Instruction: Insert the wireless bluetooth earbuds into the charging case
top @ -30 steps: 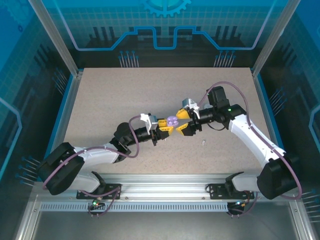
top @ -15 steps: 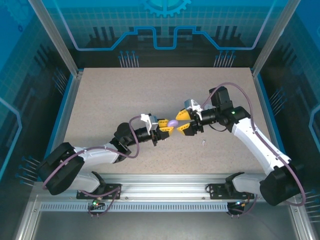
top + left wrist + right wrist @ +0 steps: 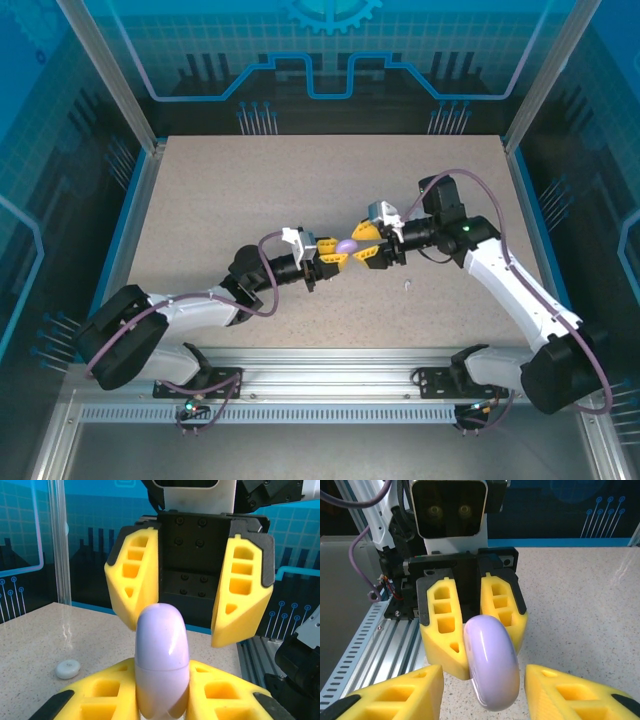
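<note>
So, the pale purple charging case (image 3: 346,245) is being held up off the table (image 3: 250,190), roughly mid-table, right between the two arms. It's being clamped edge-on by the left gripper (image 3: 338,253). In the left wrist view its yellow fingers (image 3: 100,700) are being pressed against both flat faces of the case. A thin seam is being shown around the case's middle there, and the lid is looking closed.

The right gripper (image 3: 363,247) is being pointed at the case from the right with its jaws spread apart. One yellow finger (image 3: 395,695) is being kept on each side of the case, and a gap is being shown on both sides in the right wrist view, so nothing is being gripped by that one.

One small white bud (image 3: 408,285) is being left lying on the table, to the right of the grippers and a bit nearer, well apart from the case. In the left wrist view it's being seen as a little white blob on the surface.
</note>
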Available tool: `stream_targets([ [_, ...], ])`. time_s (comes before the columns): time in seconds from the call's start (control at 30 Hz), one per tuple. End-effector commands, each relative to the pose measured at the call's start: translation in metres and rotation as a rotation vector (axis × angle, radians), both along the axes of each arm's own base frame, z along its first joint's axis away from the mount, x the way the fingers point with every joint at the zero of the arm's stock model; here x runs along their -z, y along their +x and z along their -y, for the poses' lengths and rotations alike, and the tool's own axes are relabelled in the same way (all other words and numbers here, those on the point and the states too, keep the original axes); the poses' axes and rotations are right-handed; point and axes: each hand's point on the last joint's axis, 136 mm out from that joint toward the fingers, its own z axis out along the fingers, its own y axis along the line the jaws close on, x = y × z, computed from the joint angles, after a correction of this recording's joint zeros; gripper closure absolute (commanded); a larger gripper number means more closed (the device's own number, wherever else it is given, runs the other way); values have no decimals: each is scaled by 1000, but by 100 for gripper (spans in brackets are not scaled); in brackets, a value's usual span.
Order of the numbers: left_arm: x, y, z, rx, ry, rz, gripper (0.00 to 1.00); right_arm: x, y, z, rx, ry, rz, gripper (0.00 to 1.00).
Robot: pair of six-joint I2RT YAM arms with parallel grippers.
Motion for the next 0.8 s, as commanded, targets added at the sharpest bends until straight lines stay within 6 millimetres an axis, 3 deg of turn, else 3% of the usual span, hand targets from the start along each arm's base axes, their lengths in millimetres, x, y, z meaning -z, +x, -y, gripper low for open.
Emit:
stream_targets([
  [0.0,-22,-4,1,13,-38,60,76,-3,-3,-6,-47,1,23,55],
  [0.33,-21,-5,-1,13,-36,59,76,-5,-5,-11,-101,27,10,66],
  [0.57,-19,-6,0,15,-33,57,76,-4,-6,-11,-115,22,4,80],
  [0.77,-20,-5,-1,9,-35,59,73,-2,-7,-12,-119,14,4,84],
])
